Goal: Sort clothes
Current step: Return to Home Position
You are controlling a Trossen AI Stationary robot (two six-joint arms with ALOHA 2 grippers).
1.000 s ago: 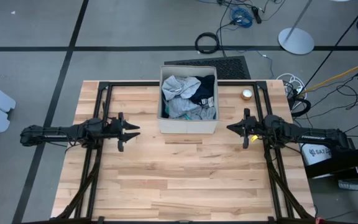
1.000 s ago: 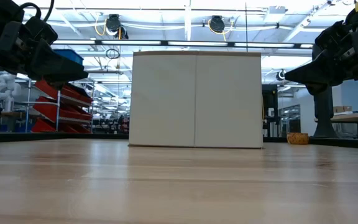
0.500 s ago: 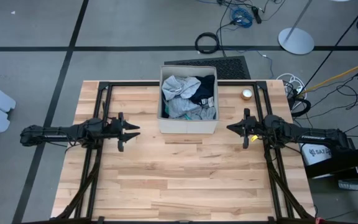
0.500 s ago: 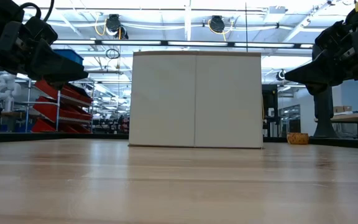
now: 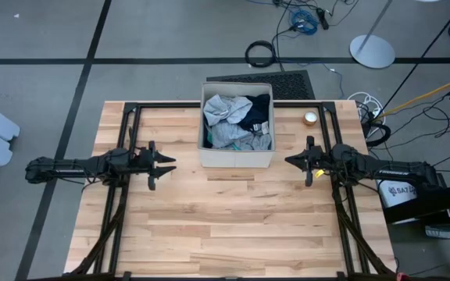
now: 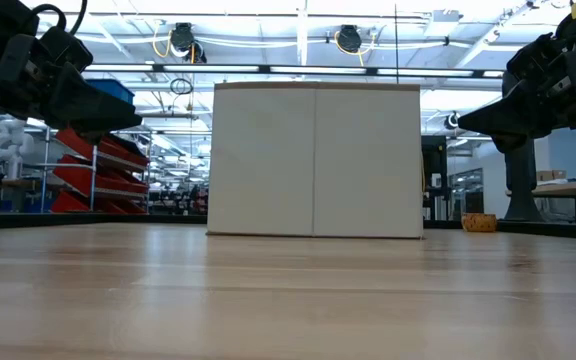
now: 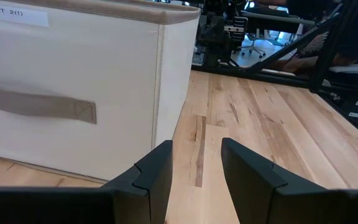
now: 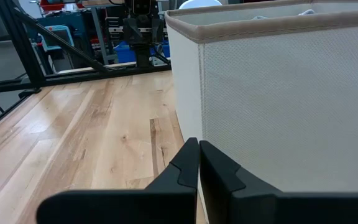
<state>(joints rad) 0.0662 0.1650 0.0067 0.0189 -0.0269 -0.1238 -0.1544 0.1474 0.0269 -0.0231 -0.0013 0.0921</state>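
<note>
- Pale wooden planks form the table (image 5: 233, 226), which stands on a grey floor crossed by dark lines. Cables and a black mat (image 5: 276, 82) lie on that floor just beyond the box's far side.
- The beige fabric box (image 5: 236, 157) stands upright on the table, between the two arms and close to the table's far edge.
- The clothes (image 5: 229, 117) lie heaped inside the box. A grey top (image 5: 223, 109) is bunched toward its left wall and a navy piece (image 5: 258, 109) lies against its right wall. A sliver of turquoise (image 5: 263, 127) shows by the box's left wall.
- The left gripper (image 5: 170, 162) hangs above the table to the left of the box, near its front left corner and not touching it. Its fingers (image 7: 160, 165) are spread, with only bare wood showing in the gap.
- The right gripper (image 5: 290, 161) hangs to the right of the box, near its front right corner and apart from it. Its fingers (image 8: 188, 158) are pressed together and pinch nothing.
- The box wall facing the left arm carries a tan strap handle (image 7: 36, 106) and a white label (image 7: 14, 15).
- A small round roll (image 5: 310, 118) lies on the table to the right of the box, level with its far end.
- From table height, the box's blank front wall hides the clothes. Shelves with red bins (image 6: 78, 195) stand in the room behind, left of the box.
</note>
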